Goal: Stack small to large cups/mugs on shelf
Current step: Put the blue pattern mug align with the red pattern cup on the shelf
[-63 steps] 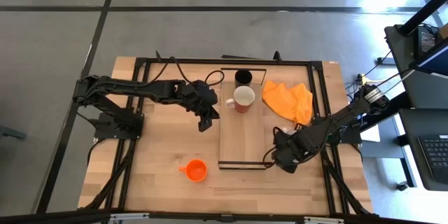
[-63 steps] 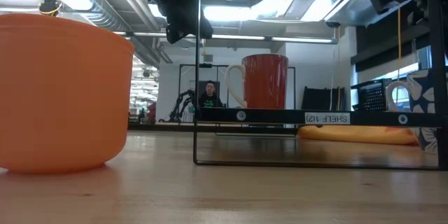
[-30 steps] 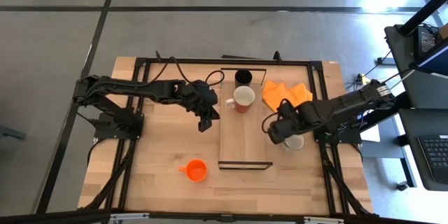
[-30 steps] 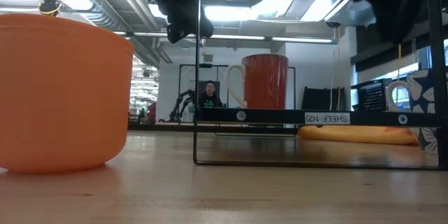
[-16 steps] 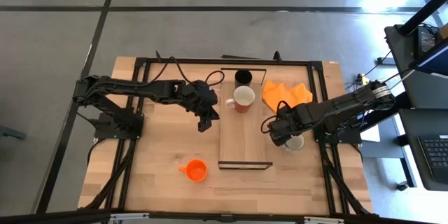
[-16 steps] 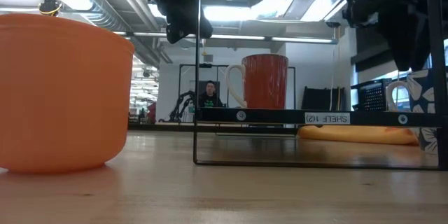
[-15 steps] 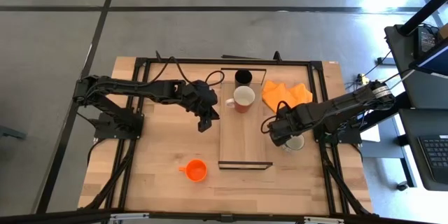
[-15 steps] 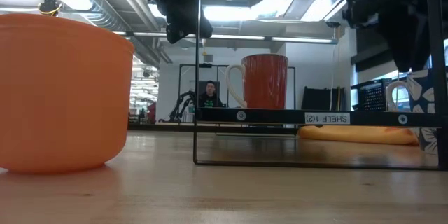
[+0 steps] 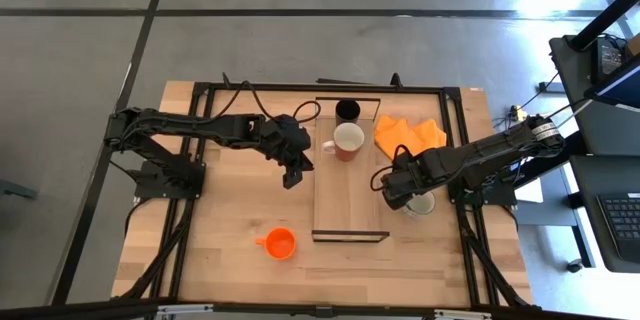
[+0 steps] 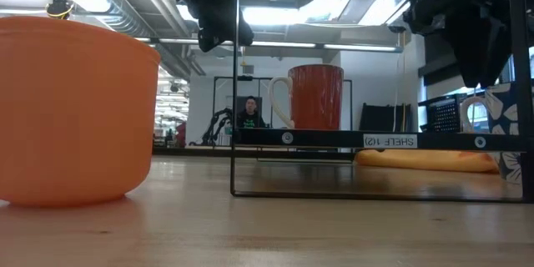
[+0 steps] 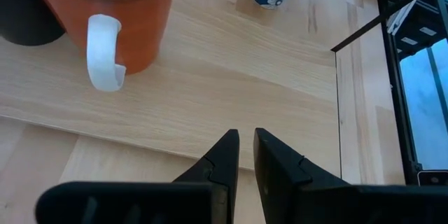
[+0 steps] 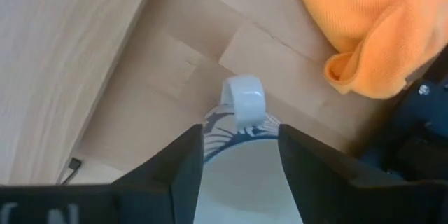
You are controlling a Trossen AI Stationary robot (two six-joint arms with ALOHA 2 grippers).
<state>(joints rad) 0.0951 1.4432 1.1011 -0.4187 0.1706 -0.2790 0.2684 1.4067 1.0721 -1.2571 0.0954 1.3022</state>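
Observation:
On the shelf (image 9: pixel 345 200) a black tumbler (image 9: pixel 347 110) stands at the far end. In front of it stands a red mug (image 9: pixel 348 140) with a white handle and inside. A blue-flowered white mug (image 9: pixel 422 204) stands on the table right of the shelf. My right gripper (image 10: pixel 480 71) hangs open just above it, and in the right wrist view its fingers (image 12: pixel 185 161) flank the mug's rim and handle (image 12: pixel 243 101). An orange cup (image 9: pixel 280 243) stands near the front edge. My left gripper (image 9: pixel 293 175) waits left of the shelf, fingers nearly together, nothing between them.
An orange cloth (image 9: pixel 410 132) lies crumpled on the table right of the shelf's far end, just beyond the flowered mug. The shelf's thin black frame (image 10: pixel 375 140) holds its board above the table. Bare tabletop lies between the orange cup and the left arm.
My right gripper has moved over the flowered mug, toward the table's far edge. The mugs and the left arm have stayed where they were.

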